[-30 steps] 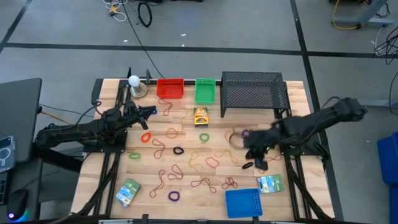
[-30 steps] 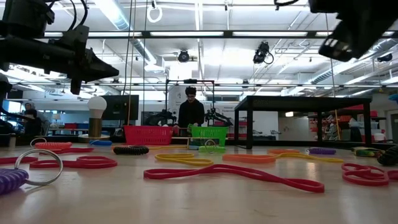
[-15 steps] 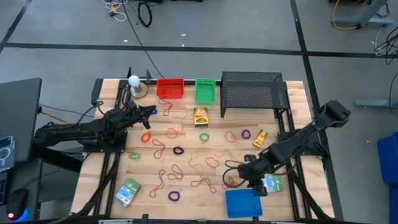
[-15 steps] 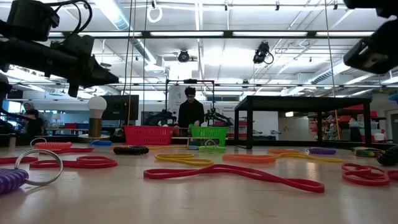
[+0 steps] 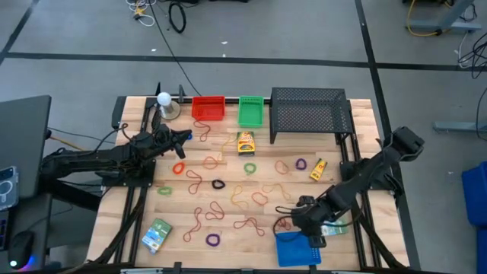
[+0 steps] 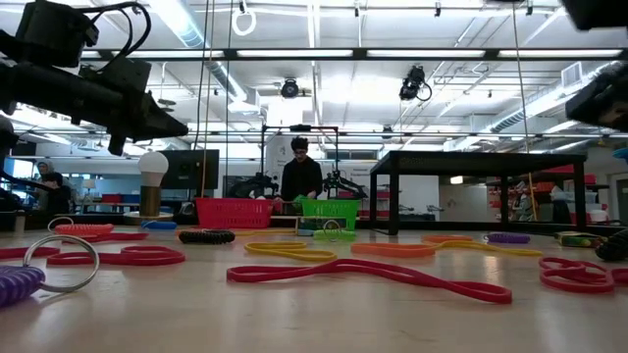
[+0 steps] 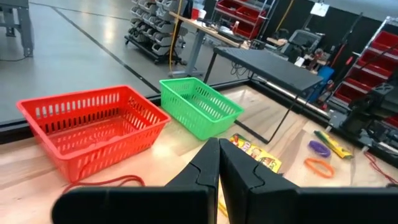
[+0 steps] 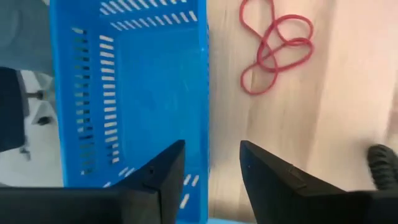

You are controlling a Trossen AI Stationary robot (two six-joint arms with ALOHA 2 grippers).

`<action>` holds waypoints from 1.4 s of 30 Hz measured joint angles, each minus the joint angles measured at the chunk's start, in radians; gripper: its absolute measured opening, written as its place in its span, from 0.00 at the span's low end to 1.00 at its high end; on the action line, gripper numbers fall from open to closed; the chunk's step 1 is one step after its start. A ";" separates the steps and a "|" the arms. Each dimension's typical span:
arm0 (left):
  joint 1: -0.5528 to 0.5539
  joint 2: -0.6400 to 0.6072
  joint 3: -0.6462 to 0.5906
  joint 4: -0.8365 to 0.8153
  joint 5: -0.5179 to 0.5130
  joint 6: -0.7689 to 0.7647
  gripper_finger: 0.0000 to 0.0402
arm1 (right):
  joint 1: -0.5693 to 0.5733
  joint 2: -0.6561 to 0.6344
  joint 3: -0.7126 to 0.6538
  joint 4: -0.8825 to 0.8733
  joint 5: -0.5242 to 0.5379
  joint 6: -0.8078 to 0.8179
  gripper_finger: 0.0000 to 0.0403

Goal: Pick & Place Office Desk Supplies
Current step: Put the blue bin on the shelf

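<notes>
Wooden and still heavily littered, the bench [image 5: 228, 156] shows a task in its early stage: in the high view nearly all supplies remain loose on its surface.

Containers, largest first. The black mesh rack [image 5: 308, 110] stands at 1 o'clock. The blue basket [image 5: 295, 249] sits at 5 o'clock; the right wrist view shows its floor bare. The red basket [image 5: 208, 108] and green basket [image 5: 250, 111] stand at 12 o'clock; no contents are discernible in either.

Items left to sort. Green-blue packets lie at 7 o'clock [image 5: 157, 234] and at 4 o'clock [image 5: 332, 225]. The yellow crayon box [image 5: 245, 142] lies just below the green basket. The small yellow bottle [image 5: 317, 169] lies at 3 o'clock. Rubber-band loops, for example a red tangle [image 5: 282, 223] beside the blue basket, are scattered across the centre.

Arms. The right gripper [image 8: 210, 163] hangs over the blue basket's rim, jaws moderately apart and holding nothing. The left gripper [image 7: 219, 171] waits at 10 o'clock, jaws closed and empty.

Judgement: almost everything remains to be placed.
</notes>
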 joint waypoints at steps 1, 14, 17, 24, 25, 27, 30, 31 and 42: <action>0.000 0.000 0.000 0.002 0.005 -0.002 0.03 | -0.002 0.008 0.000 0.000 -0.011 -0.002 0.38; -0.001 0.011 0.000 0.001 -0.011 -0.038 0.03 | 0.003 0.021 -0.022 0.099 -0.021 0.044 0.13; -0.001 0.011 0.000 0.001 -0.011 -0.040 0.03 | -0.025 0.021 -0.023 0.099 -0.042 0.106 0.05; -0.001 0.010 0.000 0.001 -0.019 -0.043 0.03 | -0.015 -0.047 -0.023 0.084 -0.081 0.193 0.02; -0.001 0.010 0.000 0.002 -0.021 -0.043 0.03 | -0.014 -0.062 -0.023 0.081 -0.084 0.209 0.02; -0.001 0.010 0.000 0.002 -0.024 -0.043 0.03 | -0.013 -0.091 -0.023 0.074 -0.073 0.242 0.01; -0.001 0.010 0.000 0.002 -0.024 -0.043 0.03 | -0.021 -0.119 -0.023 0.072 -0.014 0.286 0.02; -0.001 0.010 0.000 0.002 -0.023 -0.043 0.03 | -0.025 -0.120 -0.023 0.072 0.000 0.292 0.03; -0.001 0.012 0.000 -0.001 0.048 -0.042 0.03 | 0.002 0.009 -0.023 0.075 0.002 0.224 0.42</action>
